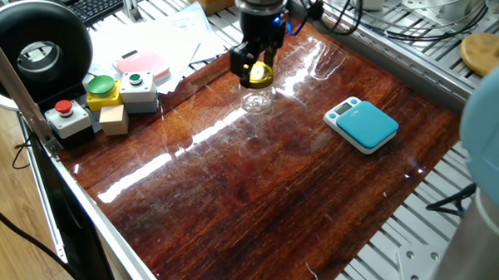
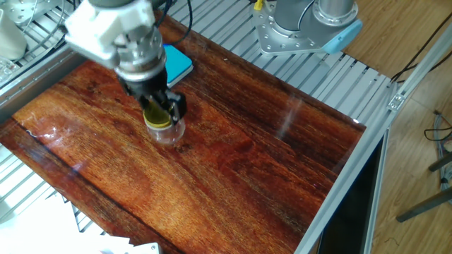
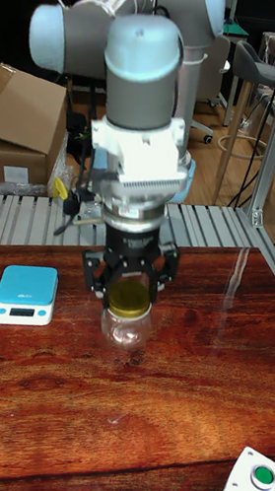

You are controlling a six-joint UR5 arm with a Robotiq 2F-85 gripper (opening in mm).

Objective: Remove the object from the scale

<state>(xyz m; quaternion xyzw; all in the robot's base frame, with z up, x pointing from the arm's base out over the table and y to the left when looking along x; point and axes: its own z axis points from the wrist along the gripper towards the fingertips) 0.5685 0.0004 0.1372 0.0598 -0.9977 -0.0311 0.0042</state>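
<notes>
One gripper (image 1: 256, 71) clasps the jar (image 1: 257, 93) by its yellow lid (image 3: 128, 297). Both sit well apart from the scale (image 1: 363, 124), whose teal top is bare.

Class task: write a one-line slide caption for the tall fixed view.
Pincer holds the yellow-lidded jar over the wooden table, away from the empty teal scale.
</notes>
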